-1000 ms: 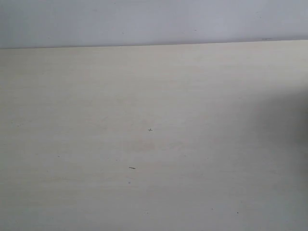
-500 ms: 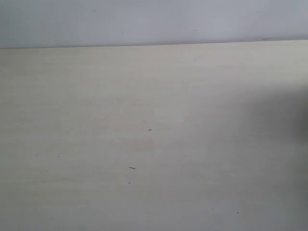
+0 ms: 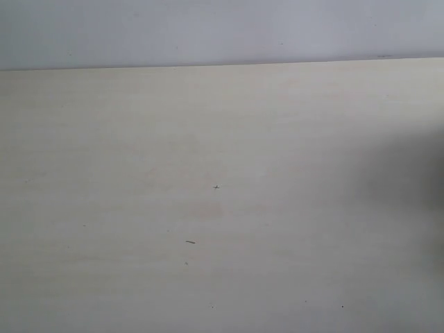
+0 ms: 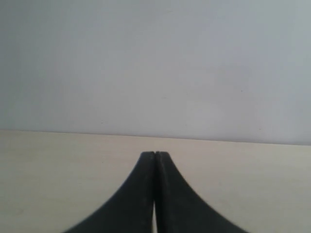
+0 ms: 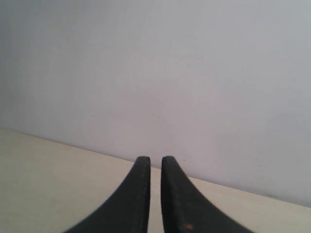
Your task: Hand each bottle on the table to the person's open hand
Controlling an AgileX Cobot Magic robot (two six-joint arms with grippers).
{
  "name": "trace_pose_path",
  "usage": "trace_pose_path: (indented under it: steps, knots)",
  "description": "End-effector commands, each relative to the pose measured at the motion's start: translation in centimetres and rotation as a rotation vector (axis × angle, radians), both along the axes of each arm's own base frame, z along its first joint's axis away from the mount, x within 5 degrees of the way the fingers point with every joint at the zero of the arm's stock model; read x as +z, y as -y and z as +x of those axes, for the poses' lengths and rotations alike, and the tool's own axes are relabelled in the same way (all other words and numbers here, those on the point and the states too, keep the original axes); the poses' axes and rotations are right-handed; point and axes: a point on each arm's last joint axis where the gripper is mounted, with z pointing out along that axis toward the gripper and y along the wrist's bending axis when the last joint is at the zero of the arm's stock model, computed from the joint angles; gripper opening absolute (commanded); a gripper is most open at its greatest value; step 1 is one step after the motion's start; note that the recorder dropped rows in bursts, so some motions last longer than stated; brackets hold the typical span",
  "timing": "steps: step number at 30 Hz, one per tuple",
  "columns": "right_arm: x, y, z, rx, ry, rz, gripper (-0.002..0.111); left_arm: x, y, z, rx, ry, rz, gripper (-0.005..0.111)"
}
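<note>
Beige wood-grain table (image 3: 222,208) fills the exterior view, up to its far edge where a pale wall (image 3: 208,31) begins. On it I see only a few small dark specks (image 3: 190,242) and a soft shadow (image 3: 416,180) at the right side. No bottle shows in any view, and no open hand of a person either, so I cannot tell where the bottles are.

The left end effector (image 4: 155,154) is clenched, its two black fingers pressed together with nothing between them. It is held above the table and looks toward the wall. The right end effector (image 5: 155,160) has a narrow gap between its fingers; the table shows through this gap, so it grasps nothing.

I judge that no handing step is in progress now: both arms are idle with nothing in them. Either the bottles are all given away, or they stand outside the views. If one remains, the next move needs an arm to find it, spread the fingers much wider, and close around the bottle's body before carrying it to the hand.
</note>
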Motion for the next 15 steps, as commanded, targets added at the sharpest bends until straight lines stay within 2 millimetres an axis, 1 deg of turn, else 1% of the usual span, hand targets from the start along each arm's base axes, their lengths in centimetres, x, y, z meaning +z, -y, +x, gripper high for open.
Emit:
trace_pose_path:
  steps: [1, 5, 8, 13, 14, 15]
  knots:
    - [-0.1, 0.0, 0.0, -0.005, 0.005, -0.010, 0.010, 0.0, 0.0, 0.0, 0.002, 0.006, 0.009, 0.000]
    - [-0.1, 0.0, 0.0, -0.005, 0.005, -0.010, 0.010, 0.0, 0.0, 0.0, 0.002, 0.006, 0.009, 0.000]
    - [0.4, 0.1, 0.0, -0.023, 0.055, 0.000, 0.010, 0.0, 0.0, 0.0, 0.002, 0.006, 0.009, 0.000]
    - [0.4, 0.9, 0.1, -0.204, 0.060, -0.001, 0.010, 0.0, 0.0, 0.0, 0.002, 0.006, 0.009, 0.000]
    - [0.5, 1.0, 0.1, -0.244, 0.062, 0.007, 0.010, 0.0, 0.0, 0.0, 0.002, 0.006, 0.009, 0.000]
    - [0.7, 1.1, 0.2, -0.271, 0.086, 0.053, 0.010, 0.0, 0.0, 0.0, 0.002, 0.006, 0.009, 0.000]
